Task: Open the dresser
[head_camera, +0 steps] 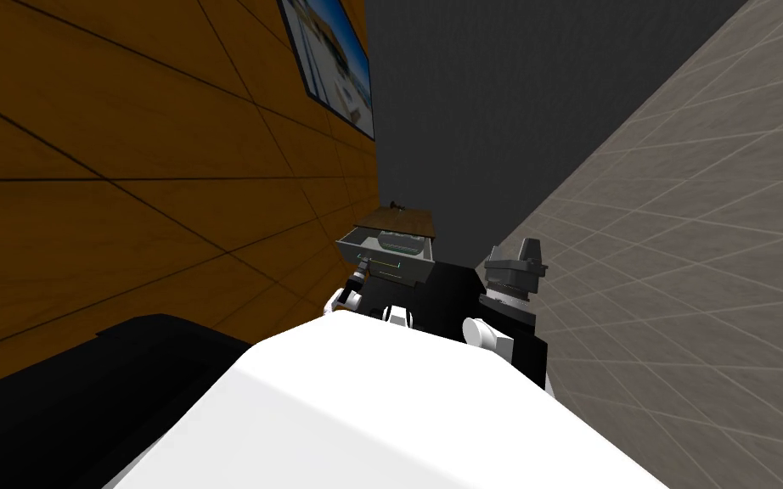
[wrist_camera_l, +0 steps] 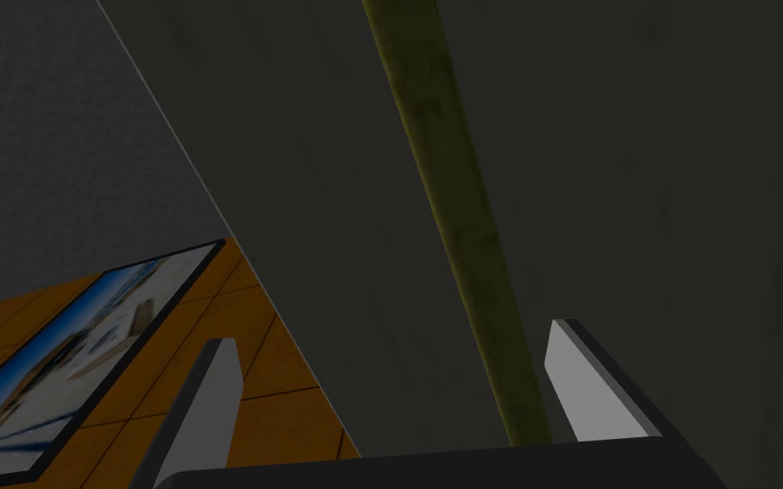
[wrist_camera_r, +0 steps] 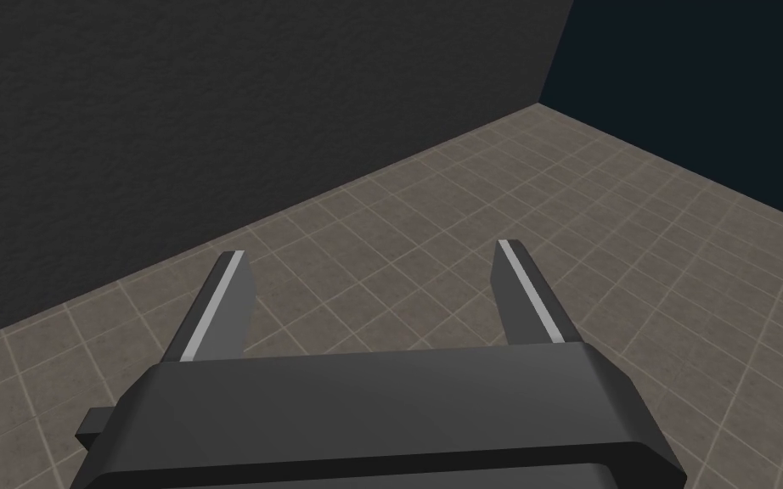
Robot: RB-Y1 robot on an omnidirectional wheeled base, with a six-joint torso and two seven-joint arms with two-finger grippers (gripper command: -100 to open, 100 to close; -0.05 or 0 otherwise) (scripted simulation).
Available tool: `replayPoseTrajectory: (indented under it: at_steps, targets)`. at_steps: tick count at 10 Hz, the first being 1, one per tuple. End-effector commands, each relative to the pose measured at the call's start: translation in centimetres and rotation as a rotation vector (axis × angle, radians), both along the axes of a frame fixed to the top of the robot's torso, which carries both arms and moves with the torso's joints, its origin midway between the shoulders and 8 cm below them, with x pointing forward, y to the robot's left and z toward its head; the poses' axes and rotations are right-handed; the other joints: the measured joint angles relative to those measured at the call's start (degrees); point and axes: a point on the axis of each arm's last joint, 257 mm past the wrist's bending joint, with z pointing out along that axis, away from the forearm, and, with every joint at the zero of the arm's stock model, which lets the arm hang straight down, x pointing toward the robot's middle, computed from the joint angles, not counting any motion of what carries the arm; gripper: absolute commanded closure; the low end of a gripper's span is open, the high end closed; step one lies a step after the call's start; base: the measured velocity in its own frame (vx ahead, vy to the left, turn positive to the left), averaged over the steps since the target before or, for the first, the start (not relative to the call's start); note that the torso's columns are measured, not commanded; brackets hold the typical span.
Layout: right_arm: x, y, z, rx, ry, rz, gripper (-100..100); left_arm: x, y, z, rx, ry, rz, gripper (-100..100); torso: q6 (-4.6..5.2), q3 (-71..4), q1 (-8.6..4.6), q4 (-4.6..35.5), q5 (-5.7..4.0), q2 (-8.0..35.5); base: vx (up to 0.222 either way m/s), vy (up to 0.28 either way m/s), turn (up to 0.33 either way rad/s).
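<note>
Against the orange wood-panel wall stands the dresser, brown top, grey body, small in head view just above my chest tip. One drawer is pulled out from under the top, w/ something grey-green inside; can't tell what. Small dark item on the dresser's top, too tiny to name.

L gripper is at the drawer's front, at the wall-side end of it. In L wrist view the L gripper has fingers apart, not clamped on anything. An olive bar handle runs between them across a flat dark grey face, closer to one finger than the other; can't tell if it touches.

R gripper is raised on the dresser's far side from the wood wall, apart from the dresser, over the beige tiled floor. In R wrist view the R gripper has fingers spread wide, nothing between them, tiles beyond.

Framed picture, blue and white, hangs on the wood wall above the dresser; also seen past the L gripper. Dark grey wall behind the dresser.
</note>
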Motion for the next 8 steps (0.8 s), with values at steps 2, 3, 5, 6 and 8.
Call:
replayPoseTrajectory:
  at_steps: [2, 3, 5, 6, 8]
  targets:
    - [0.0, 0.0, 0.0, 0.000, 0.000, 0.000, 0, 0.2, 0.2, 0.9, -0.001, 0.012, 0.001, -100, -0.07, 0.1, -0.09, 0.2, -0.14, 0.2, -0.019, -0.005, -0.002]
    - [0.0, 0.0, 0.0, 0.000, 0.000, 0.000, 0, 0.2, 0.2, 0.8, -0.001, 0.018, 0.002, 0, -0.04, 0.1, -0.09, 0.1, -0.10, 0.2, 0.000, 0.000, 0.000]
    - [0.0, 0.0, 0.0, 0.000, 0.000, 0.000, 0, 0.2, 0.2, 0.5, -0.002, 0.024, 0.003, 0, -0.01, 0.0, -0.06, 0.1, -0.06, 0.0, 0.000, 0.000, 0.000]
    - [0.0, 0.0, 0.0, 0.000, 0.000, 0.000, 0, 0.2, 0.3, 0.4, -0.002, 0.027, 0.003, 0, -0.01, 0.0, -0.04, 0.0, -0.04, 0.0, 0.000, 0.000, 0.000]
    - [0.0, 0.0, 0.0, 0.000, 0.000, 0.000, 0, 0.1, 0.3, 0.3, -0.002, 0.029, 0.004, 0, -0.01, 0.0, -0.02, 0.0, -0.01, -0.1, 0.000, 0.000, 0.000]
